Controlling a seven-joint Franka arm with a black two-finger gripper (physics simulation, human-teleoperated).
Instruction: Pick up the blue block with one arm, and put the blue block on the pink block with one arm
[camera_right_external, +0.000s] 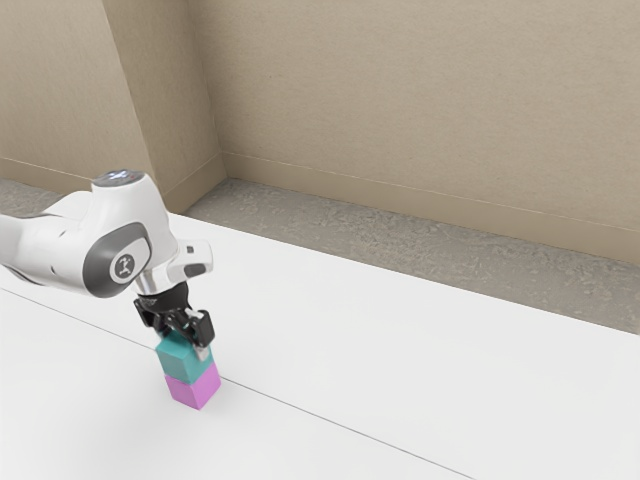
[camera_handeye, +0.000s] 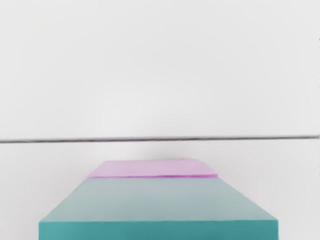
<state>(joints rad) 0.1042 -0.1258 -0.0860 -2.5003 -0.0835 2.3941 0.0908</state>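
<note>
Blue block (camera_right_external: 180, 352) stacked on pink block (camera_right_external: 193, 383), white table (camera_right_external: 400, 340) — gripper (camera_right_external: 183, 335) at its top, grip unclear.

- blue block (camera_right_external: 178, 352): teal, more green than blue
- pink block (camera_right_external: 196, 385): magenta-pink, paler lilac on top
- gripper (camera_right_external: 184, 338): black
- arm (camera_right_external: 60, 240): white, grey joint cap
- table (camera_right_external: 420, 350): white, thin dark seam
- wall (camera_right_external: 420, 90): beige
- floor (camera_right_external: 450, 250): speckled grey

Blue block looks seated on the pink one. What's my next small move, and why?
Probably open the gripper in place, with no sideways shift. The blue block already rests on the pink block, sides roughly flush; in the wrist view a thin pink strip shows beyond it. The fingers appear to clamp its top from both sides, so releasing before lifting should leave the stack standing.
</note>
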